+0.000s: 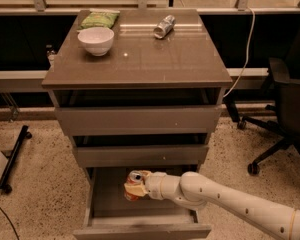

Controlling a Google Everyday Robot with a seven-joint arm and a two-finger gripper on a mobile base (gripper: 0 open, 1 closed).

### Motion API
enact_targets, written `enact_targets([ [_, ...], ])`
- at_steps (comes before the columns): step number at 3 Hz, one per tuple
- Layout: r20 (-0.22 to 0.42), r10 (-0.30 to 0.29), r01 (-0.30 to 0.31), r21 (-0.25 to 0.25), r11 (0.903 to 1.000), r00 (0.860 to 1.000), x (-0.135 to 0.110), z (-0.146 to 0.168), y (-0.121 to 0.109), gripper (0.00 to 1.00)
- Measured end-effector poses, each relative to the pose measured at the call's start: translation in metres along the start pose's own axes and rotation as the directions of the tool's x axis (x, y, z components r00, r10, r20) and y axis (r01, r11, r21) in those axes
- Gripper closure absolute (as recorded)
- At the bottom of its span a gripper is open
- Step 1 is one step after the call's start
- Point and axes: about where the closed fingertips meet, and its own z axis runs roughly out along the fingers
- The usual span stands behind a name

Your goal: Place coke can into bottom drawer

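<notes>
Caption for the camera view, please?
Gripper holds the coke can over the open bottom drawer.

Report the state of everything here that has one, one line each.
bottom drawer: pulled open
coke can: upright, gripped
gripper: shut on the coke can, over the bottom drawer
middle drawer: ajar
top drawer: ajar
silver can: on its side
bowl: upright

gripper [132, 188] clasping coke can [135, 177] inside bottom drawer [140, 231] | free: drawer floor at 9 and 6 o'clock | blocked: middle drawer front [140, 155] overhanging at 12 o'clock
</notes>
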Motion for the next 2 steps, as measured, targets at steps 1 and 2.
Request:
enact_targets([
  [1, -0.029, 0.003, -0.003, 0.004, 1.0000, 1.000, 0.012, 0.005, 0.000, 1.00],
  [2, -0.057, 0.011, -0.008, 0.054, 0.9985, 0.998, 0.037, 0.008, -0.014, 1.00],
])
